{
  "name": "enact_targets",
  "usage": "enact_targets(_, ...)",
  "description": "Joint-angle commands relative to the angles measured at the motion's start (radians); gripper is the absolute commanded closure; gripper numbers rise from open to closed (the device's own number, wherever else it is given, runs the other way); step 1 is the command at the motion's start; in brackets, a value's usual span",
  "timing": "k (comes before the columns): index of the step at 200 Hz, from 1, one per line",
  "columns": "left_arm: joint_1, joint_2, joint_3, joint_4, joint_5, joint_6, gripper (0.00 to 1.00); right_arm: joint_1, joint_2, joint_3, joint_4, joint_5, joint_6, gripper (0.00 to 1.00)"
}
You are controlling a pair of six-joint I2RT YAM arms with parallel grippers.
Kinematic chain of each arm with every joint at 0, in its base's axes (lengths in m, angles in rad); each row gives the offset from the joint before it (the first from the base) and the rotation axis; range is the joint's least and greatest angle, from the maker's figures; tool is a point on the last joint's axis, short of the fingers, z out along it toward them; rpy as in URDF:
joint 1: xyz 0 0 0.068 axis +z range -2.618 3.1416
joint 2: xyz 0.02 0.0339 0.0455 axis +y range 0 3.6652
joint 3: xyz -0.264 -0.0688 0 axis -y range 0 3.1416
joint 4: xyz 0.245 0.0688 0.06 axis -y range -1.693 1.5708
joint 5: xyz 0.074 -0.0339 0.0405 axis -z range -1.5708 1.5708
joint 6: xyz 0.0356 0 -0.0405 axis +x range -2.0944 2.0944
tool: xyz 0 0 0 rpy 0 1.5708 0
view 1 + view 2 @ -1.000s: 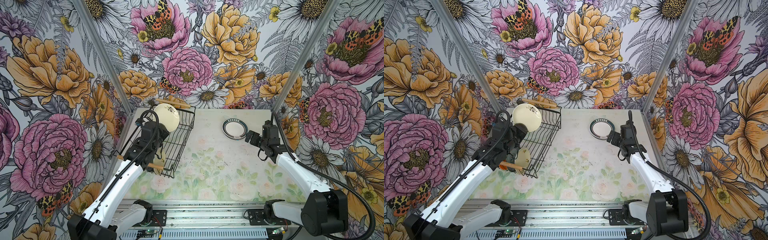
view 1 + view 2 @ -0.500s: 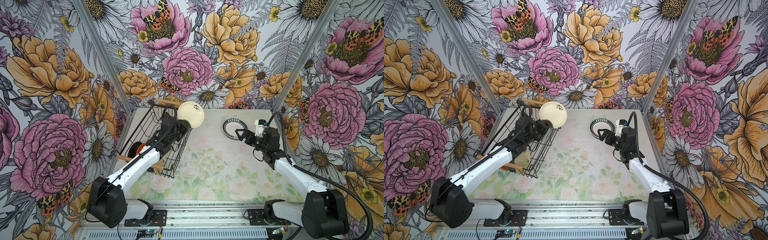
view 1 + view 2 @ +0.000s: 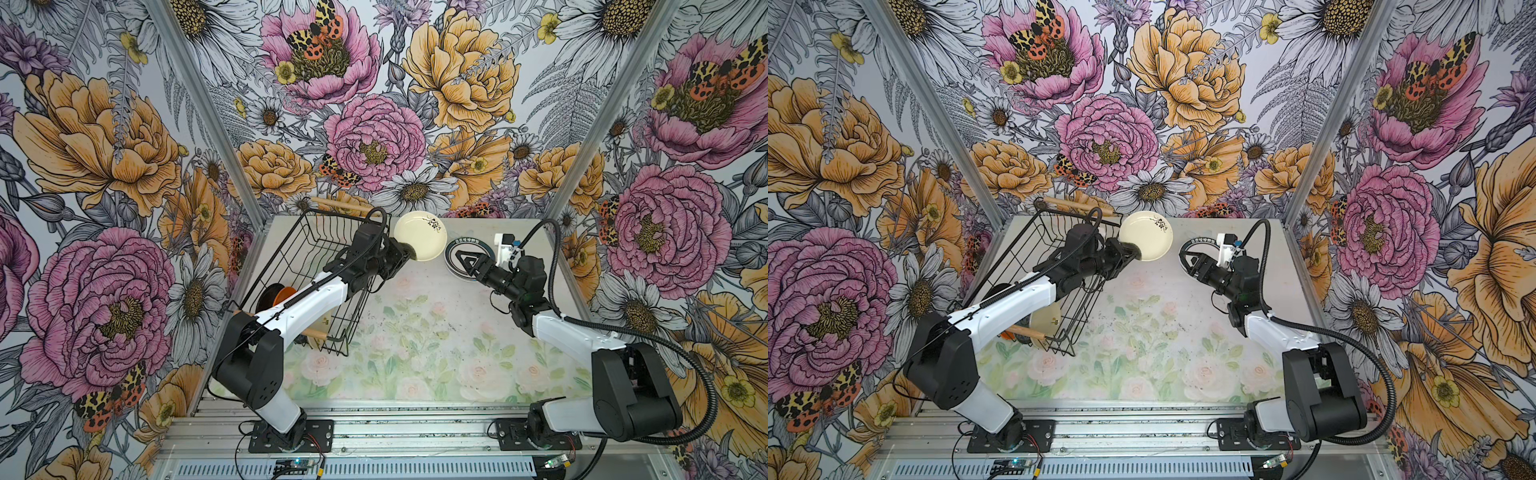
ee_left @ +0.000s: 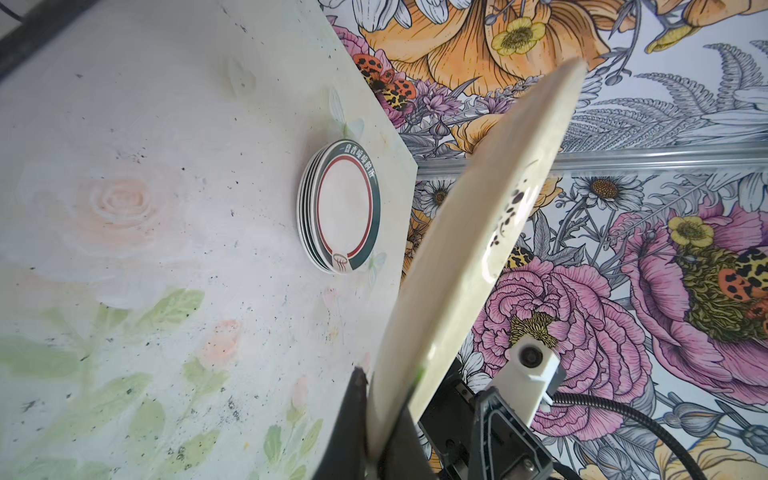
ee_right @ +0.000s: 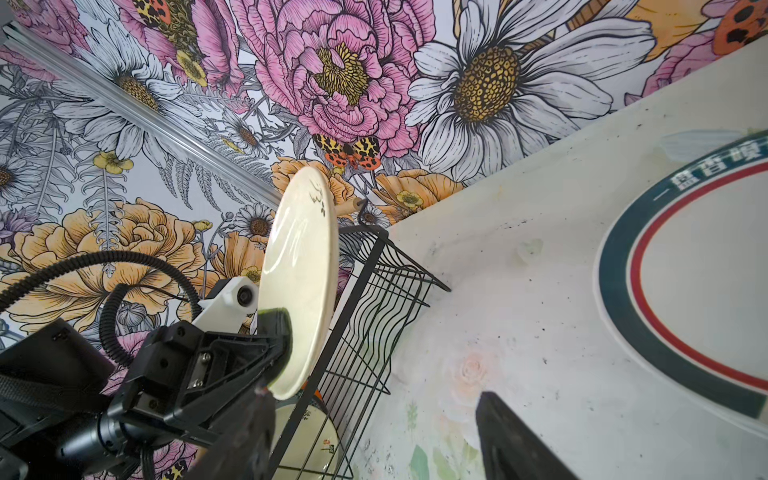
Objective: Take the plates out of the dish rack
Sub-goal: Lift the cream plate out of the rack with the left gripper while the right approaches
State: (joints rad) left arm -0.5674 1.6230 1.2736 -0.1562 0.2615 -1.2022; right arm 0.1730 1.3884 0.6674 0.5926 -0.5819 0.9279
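Cream plate [image 3: 419, 235], small dark sprig on its face, held off the worktop [image 3: 415, 332] between the dish rack [image 3: 324, 237] and the stack of teal-rimmed plates [image 4: 343, 208]. Its face shows in both top views, and it appears nearly edge-on in the right wrist view [image 5: 301, 282].

My left pincer [image 3: 409, 252] is clenched on the cream plate at the rim nearest the rack.

The stack lies flat near the far right corner of the worktop. My right pincer [image 3: 463, 262] hangs over its near edge, released, jaws apart with nothing between them. It does not touch the stack.

The rack stands at the far left. Inside it, an orange plate [image 3: 286, 295] and a black plate [image 3: 270, 291] stand on edge side by side. A second cream plate [image 3: 1046, 320] sits by the near wooden handle [image 3: 313, 332].
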Motion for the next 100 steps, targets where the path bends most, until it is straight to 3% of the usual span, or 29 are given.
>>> enact_targets(1, -0.016, 0.027, 0.043, -0.015, 0.081, 0.024, 1.0, 0.017, 0.029, 0.052, 0.091, -0.022, 0.03, 0.24)
enact_targets(54, -0.02, 0.07, 0.05, 0.007, 0.121, 0.024, 1.0, 0.035, 0.092, 0.098, 0.116, -0.025, 0.05, 0.31)
enact_targets(100, -0.028, 0.087, 0.048, 0.029, 0.152, 0.017, 1.0, 0.048, 0.17, 0.143, 0.14, -0.041, 0.068, 0.46)
